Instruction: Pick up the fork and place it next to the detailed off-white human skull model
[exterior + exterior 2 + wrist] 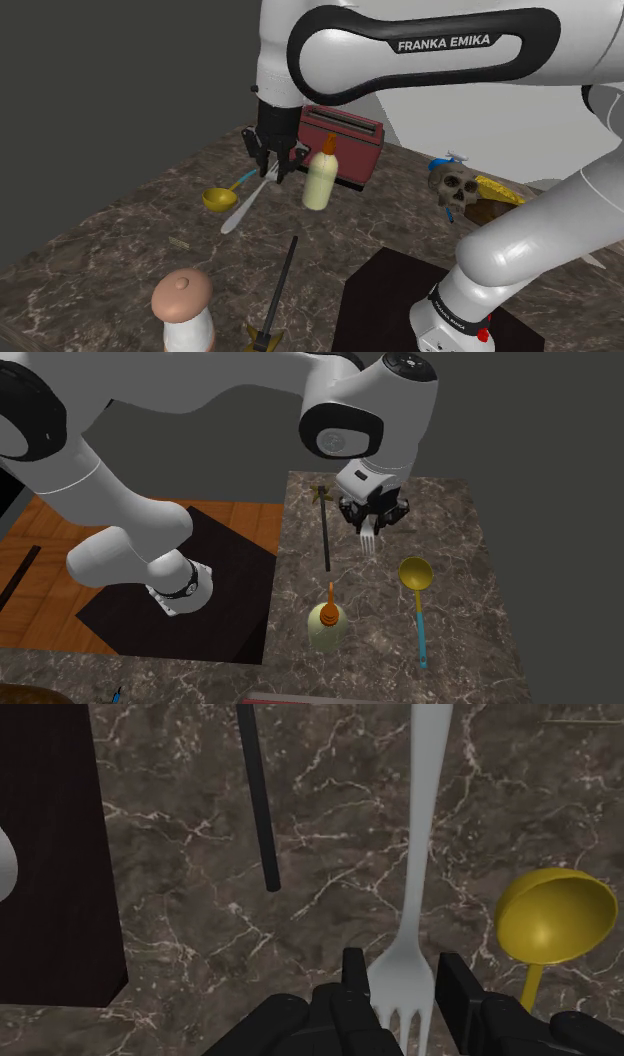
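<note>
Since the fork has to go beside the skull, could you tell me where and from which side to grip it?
Take the fork at its narrow neck just behind the tines, from straight above, closing across its width: it seems to lie flat on the counter, and the gripper hangs there.

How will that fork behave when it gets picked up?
Probably stiff: the fork looks like one straight piece. Its long handle reaches far beyond the gripper, so it may tilt. Smooth and thin, it could slip.
</note>
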Tool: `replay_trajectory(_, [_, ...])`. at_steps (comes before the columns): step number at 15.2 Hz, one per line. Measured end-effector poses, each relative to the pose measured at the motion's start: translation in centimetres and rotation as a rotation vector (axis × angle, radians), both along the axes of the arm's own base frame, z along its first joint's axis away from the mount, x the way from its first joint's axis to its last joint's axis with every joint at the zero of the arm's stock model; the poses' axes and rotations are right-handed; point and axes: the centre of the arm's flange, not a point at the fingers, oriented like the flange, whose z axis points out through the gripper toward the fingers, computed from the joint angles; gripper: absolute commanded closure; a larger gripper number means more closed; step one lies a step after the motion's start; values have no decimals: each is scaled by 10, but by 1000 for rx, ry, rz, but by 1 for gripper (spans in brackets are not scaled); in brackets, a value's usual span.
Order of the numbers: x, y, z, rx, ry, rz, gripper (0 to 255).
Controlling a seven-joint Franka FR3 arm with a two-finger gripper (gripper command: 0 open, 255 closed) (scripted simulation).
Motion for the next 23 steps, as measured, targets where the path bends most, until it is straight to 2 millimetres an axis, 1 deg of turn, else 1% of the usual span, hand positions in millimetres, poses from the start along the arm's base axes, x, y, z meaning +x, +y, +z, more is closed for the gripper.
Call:
replay_trajectory(5, [-2, 0, 24, 0, 0, 0, 255])
replay_trajectory(7, [-5, -15, 28, -1, 0, -1, 255])
replay_trajectory(8, [-5, -26, 27, -2, 1, -1, 255])
replay_trajectory(10, [-13, -52, 31, -2, 1, -2, 255])
replay_trajectory(14, [-24, -105, 29, -1, 0, -1, 255])
replay_trajectory(16, [-27, -128, 30, -1, 0, -2, 255])
replay_trajectory(21, [-40, -195, 30, -1, 0, -1, 255])
replay_trajectory(22, [-42, -206, 27, -1, 0, -1, 255])
replay_trajectory(23, [-45, -218, 29, -1, 0, -1, 255])
